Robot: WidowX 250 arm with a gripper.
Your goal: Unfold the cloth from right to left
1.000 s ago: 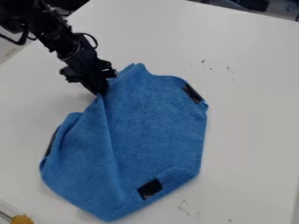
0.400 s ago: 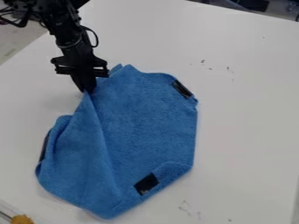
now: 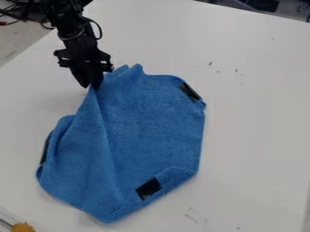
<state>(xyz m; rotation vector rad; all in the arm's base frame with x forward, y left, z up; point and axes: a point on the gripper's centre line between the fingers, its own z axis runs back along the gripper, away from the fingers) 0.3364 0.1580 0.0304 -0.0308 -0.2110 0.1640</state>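
Note:
The black gripper (image 3: pixel 89 84) hangs at the upper left and is shut on the upper left edge of the blue cloth (image 3: pixel 148 122). From the pinched spot a raised fold runs down the cloth's left half. The rest of the cloth is spread on the table, with its lower right edge turned over. Black patches show at its upper right, lower right and left edges. What lies beneath the fold is hidden.
A white table (image 3: pixel 254 104) lies around the cloth, with a few dark marks at the upper right and bottom. A yellow object (image 3: pixel 23 227) is at the lower left corner. Cables (image 3: pixel 18 17) show beyond the table's upper left edge.
My gripper has moved left and slightly up with the cloth's edge in it. The whole cloth has shifted a little to the left, and the fold has gone along with it.

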